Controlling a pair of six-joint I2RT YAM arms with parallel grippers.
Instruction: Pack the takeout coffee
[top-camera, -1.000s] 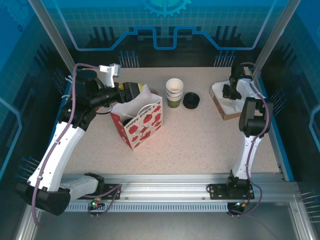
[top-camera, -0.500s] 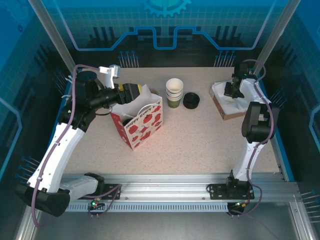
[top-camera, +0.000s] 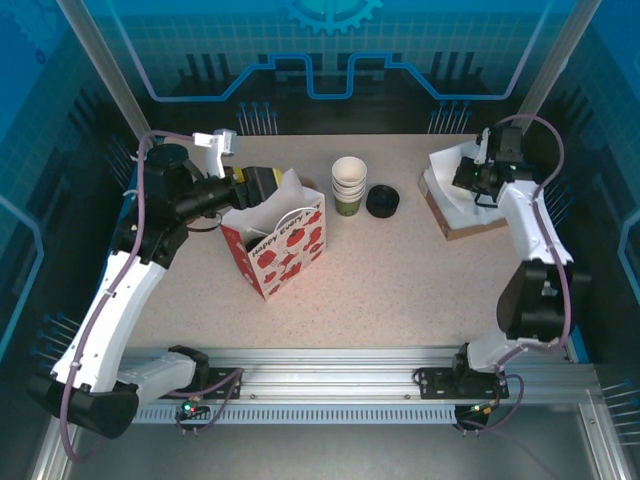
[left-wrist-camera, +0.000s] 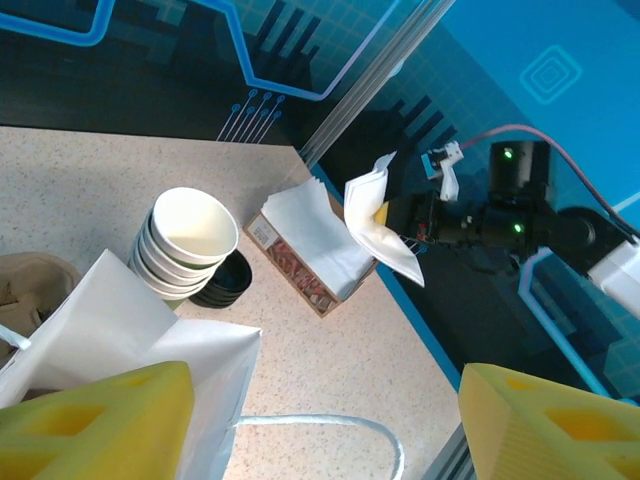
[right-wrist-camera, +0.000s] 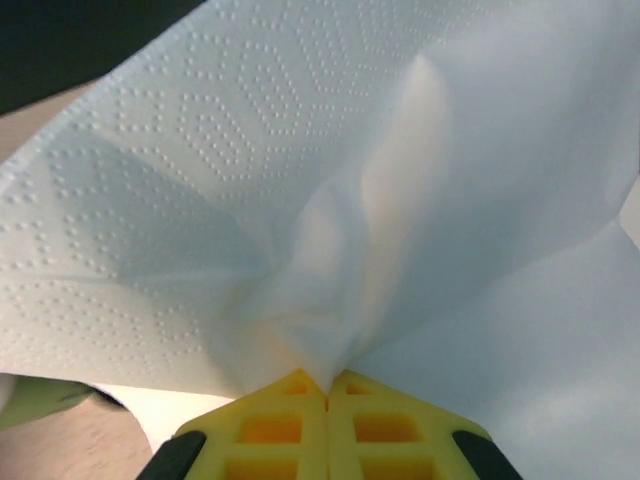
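right jaws clench a white napkin, left jaws gape over the gift bag

Bright even overhead light, soft shadows, blue backdrop glow, blurred close-up wrist foregrounds

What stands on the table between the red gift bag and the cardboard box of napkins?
In the top view, a stack of paper cups and a black lid stack stand between the bag and the box.

Speckled beige table, blue circuit-patterned walls, aluminium front rail
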